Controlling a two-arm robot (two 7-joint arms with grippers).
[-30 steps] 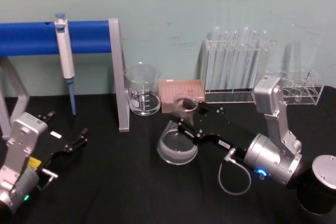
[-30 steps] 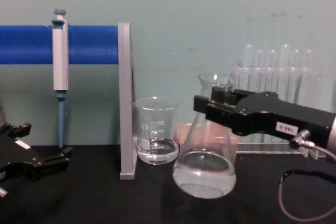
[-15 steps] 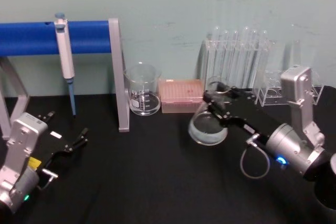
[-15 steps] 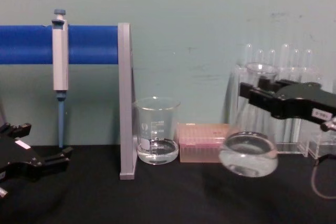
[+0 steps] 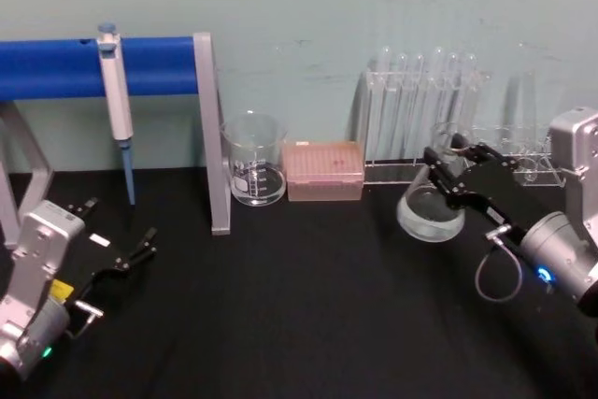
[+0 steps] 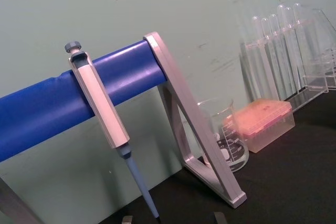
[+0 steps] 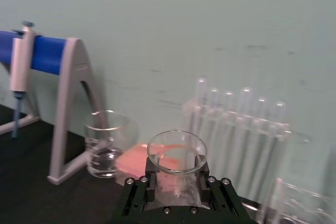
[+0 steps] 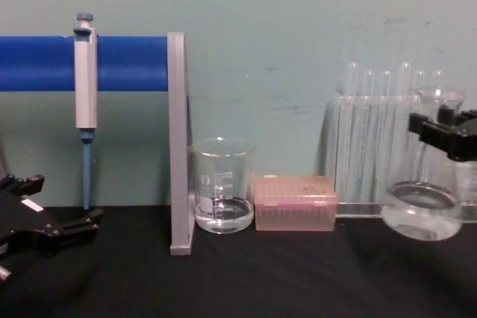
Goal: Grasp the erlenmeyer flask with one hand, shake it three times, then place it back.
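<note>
Plainly fragile, the erlenmeyer flask [image 5: 432, 205] is thin, slick glass. It is probably bottom-heavy, with a shallow pool of clear liquid in it, so the narrow neck under the flared rim looks the safest hold. The right gripper [image 5: 447, 163] has it there, fingers closed on the neck. The flask hangs just in front of the test tube rack [image 5: 425, 119], seemingly lifted off the black table [image 5: 299, 315]. It is clear and conical, with a wide round base. The left gripper [image 5: 120, 248] rests well apart from the rack, fingers spread and empty.
</note>
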